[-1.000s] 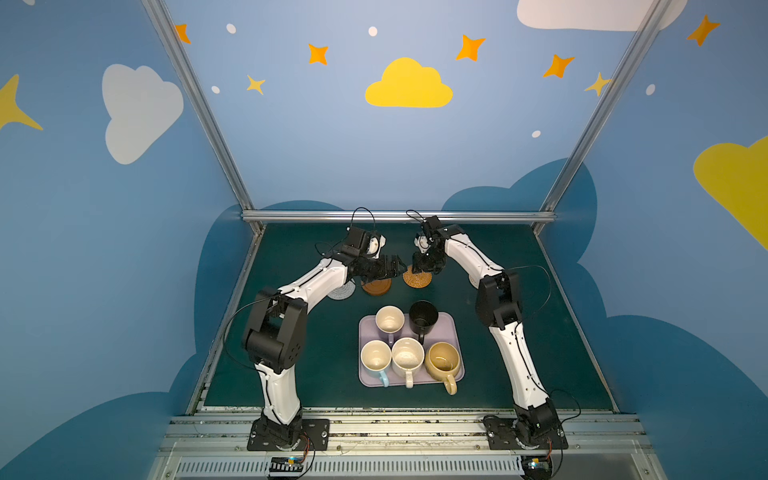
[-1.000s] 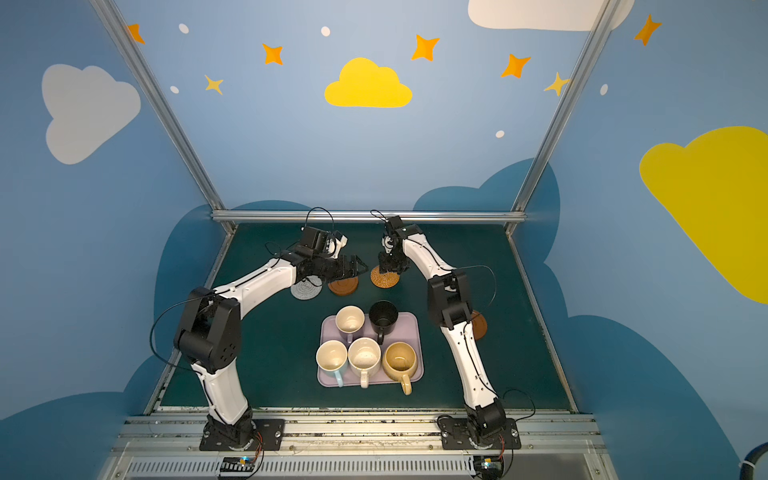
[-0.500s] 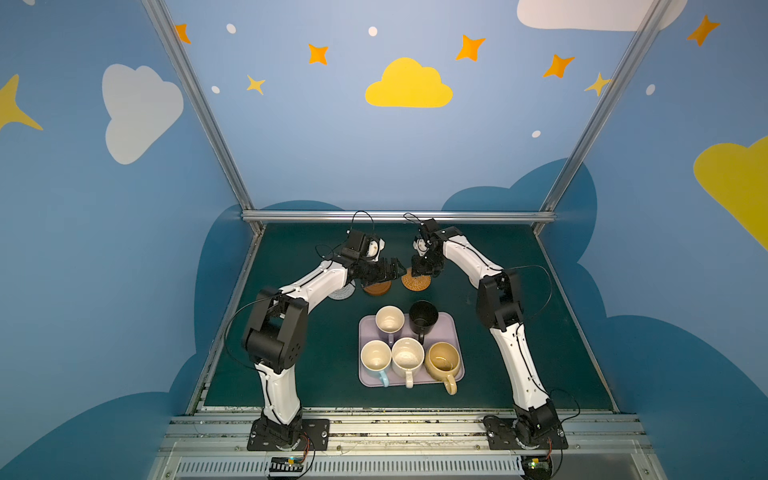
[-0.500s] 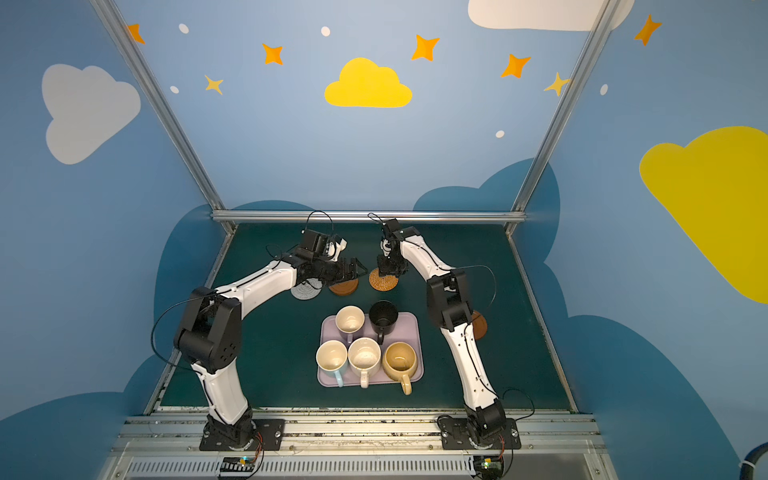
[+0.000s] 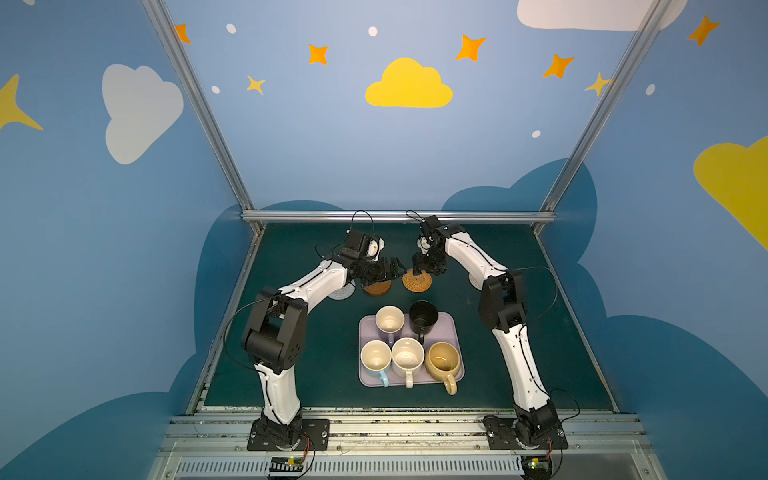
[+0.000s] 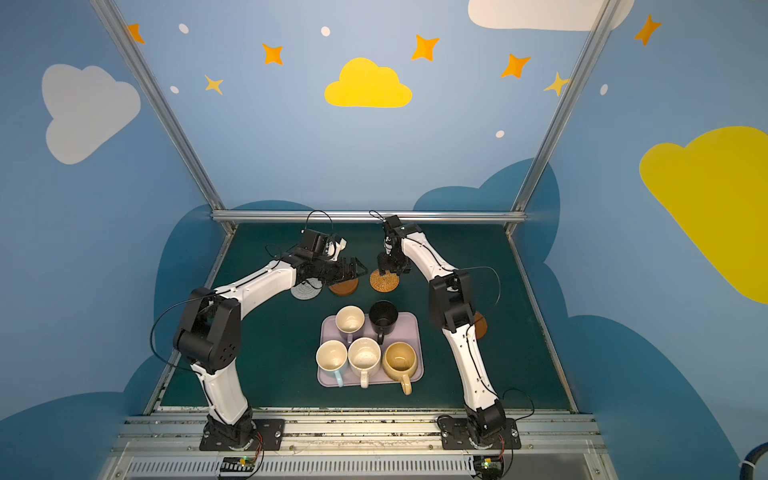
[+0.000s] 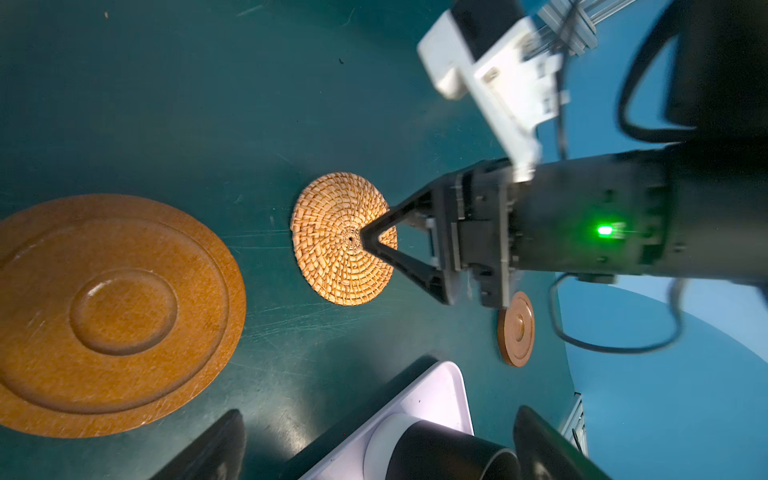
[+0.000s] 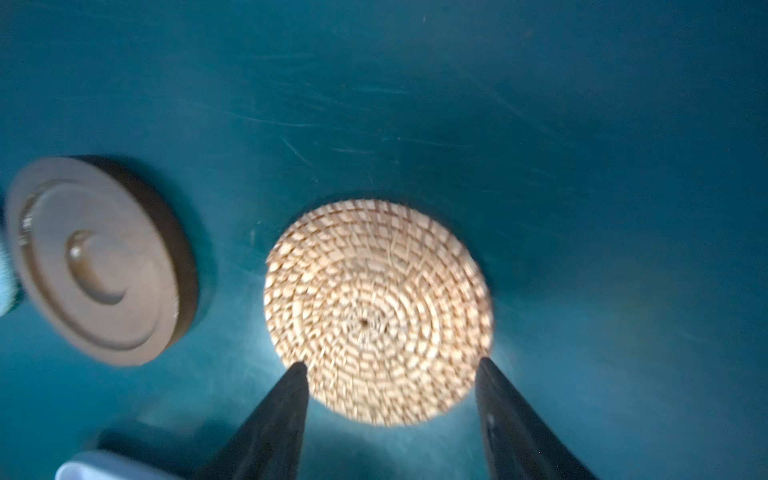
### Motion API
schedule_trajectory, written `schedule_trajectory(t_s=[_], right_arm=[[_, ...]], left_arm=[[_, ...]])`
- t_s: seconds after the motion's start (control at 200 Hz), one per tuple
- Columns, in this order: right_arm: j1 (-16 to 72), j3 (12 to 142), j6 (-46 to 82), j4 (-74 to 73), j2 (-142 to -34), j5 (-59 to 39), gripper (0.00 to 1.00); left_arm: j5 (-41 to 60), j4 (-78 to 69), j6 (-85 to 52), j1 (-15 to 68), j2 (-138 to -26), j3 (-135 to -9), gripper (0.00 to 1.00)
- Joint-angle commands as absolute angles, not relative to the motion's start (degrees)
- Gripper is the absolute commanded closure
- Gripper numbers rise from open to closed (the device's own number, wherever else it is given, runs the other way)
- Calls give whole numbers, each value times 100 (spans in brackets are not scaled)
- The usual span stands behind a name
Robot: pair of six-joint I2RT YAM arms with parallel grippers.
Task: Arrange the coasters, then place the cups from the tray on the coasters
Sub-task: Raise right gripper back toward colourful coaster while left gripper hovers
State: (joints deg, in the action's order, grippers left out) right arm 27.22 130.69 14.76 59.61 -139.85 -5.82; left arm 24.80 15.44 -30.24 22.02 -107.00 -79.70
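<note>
The orange-tan woven coaster (image 5: 417,281) (image 8: 378,311) lies flat on the green table. My right gripper (image 5: 420,268) (image 8: 391,363) hovers over its near edge, open, with nothing between the fingers. Left of it lies a brown wooden coaster (image 5: 377,287) (image 7: 112,311), then a pale grey woven coaster (image 6: 306,289). My left gripper (image 5: 395,271) (image 7: 378,413) is open above the wooden one. A cream woven coaster (image 5: 475,279) and a second wooden coaster (image 6: 480,326) are half hidden by the right arm. The lilac tray (image 5: 451,328) holds the lilac (image 5: 390,320), black (image 5: 423,318), light blue (image 5: 376,358), speckled cream (image 5: 408,357) and mustard (image 5: 444,360) cups.
The two grippers nearly meet at the back middle of the table, fingertips close together. A metal rail (image 5: 399,216) closes the back edge and slanted posts mark the corners. The right arm's elbow (image 5: 500,305) stands just right of the tray.
My right gripper has edged slightly left over the orange-tan woven coaster, which stays flat on the table. The left arm has hardly moved.
</note>
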Motion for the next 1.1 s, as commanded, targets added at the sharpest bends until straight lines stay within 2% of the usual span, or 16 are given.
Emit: schedule_trajectory(t_s=[0.0, 0.025, 0.055, 0.205, 0.365, 0.496, 0.671, 0.886, 1.096], right_arm=[[2743, 12894, 1725, 6039, -13225, -320, 29], [2742, 12827, 1766, 6041, -13122, -273, 17], [2745, 12745, 1797, 6038, -13015, -240, 15], [2742, 12097, 1925, 5818, -12293, 93, 14], [2704, 10784, 2016, 4984, -11279, 558, 13], [2539, 9796, 1870, 4199, -10752, 444, 13], [2240, 9373, 1895, 3966, -10775, -68, 13], [1668, 9668, 2139, 4587, -11217, -406, 14], [1180, 9720, 2288, 4707, -11447, -274, 15]], left_arm=[[2477, 1719, -2988, 2173, -10356, -8212, 0], [2492, 1728, -2995, 2171, -10315, -8222, 0], [2509, 1734, -3000, 2176, -10262, -8226, 0], [2750, 1741, -3089, 2181, -9974, -8195, 0], [3074, 1973, -3090, 2210, -9691, -8324, 0], [3068, 2448, -2863, 2310, -9823, -8674, 0], [3261, 2641, -2762, 2527, -10266, -9025, 0], [2717, 2948, -2462, 2858, -10665, -9407, 0], [2866, 3150, -2516, 2866, -10949, -9715, 0]])
